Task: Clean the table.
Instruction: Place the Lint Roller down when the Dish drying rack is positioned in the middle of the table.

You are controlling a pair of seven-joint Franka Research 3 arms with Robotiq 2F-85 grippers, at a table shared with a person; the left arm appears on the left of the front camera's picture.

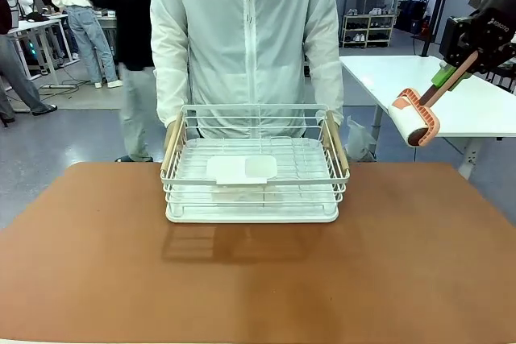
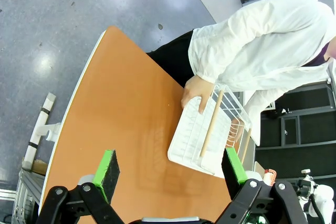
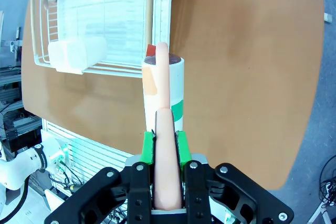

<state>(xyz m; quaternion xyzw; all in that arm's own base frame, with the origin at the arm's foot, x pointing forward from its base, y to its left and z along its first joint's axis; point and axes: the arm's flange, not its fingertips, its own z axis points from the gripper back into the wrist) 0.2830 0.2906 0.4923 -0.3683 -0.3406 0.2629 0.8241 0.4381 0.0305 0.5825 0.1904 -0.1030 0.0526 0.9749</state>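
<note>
The right gripper point(image 3: 165, 142) is clamped on the pink handle of a lint roller point(image 1: 419, 121), its green pads pressing both sides. It holds the roller up in the air over the right part of the table point(image 1: 258, 279), white roll hanging down and to the left, clear of the top. The left gripper point(image 2: 170, 174) stands wide, nothing between its pads, high over the table's left part. A wire basket point(image 1: 254, 163) sits at the table's far middle, a person's hands on its two ends.
</note>
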